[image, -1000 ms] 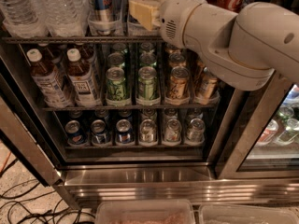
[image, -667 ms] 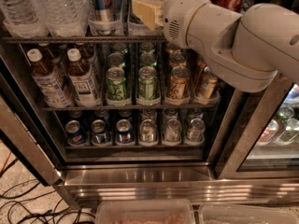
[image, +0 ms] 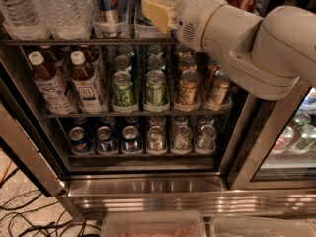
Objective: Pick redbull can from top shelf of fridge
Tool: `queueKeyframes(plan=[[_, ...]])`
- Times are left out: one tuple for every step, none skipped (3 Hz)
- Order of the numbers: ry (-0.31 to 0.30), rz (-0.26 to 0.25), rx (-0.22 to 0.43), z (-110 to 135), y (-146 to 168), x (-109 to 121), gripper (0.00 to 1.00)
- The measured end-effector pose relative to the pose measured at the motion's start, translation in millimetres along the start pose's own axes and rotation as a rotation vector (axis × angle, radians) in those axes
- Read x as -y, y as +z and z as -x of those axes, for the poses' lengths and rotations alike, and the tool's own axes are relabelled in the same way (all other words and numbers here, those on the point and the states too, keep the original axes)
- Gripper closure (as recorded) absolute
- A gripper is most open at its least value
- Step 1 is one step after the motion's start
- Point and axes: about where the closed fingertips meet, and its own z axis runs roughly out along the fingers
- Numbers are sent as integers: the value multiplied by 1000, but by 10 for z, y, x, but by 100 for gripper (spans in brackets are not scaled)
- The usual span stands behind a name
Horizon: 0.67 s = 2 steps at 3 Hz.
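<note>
While the white arm [image: 256, 38] extends in from the right, the gripper [image: 159, 11] hangs at the top shelf [image: 74, 42] of the fridge [image: 148, 189]; it is shut, but whether it holds anything, I cannot tell. The redbull can [image: 112, 4] stands upright just left of it. Green cans [image: 122, 89] sit on the rack below it.

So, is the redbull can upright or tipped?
Upright: the redbull can stands straight in a clear tray on the top shelf. The gripper is beside it, picture-right.
</note>
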Motion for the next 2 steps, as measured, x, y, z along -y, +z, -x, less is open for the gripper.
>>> queueKeyframes(plan=[[-4, 16, 7, 21, -31, -33, 100], [-3, 37, 15, 34, -51, -70, 100]])
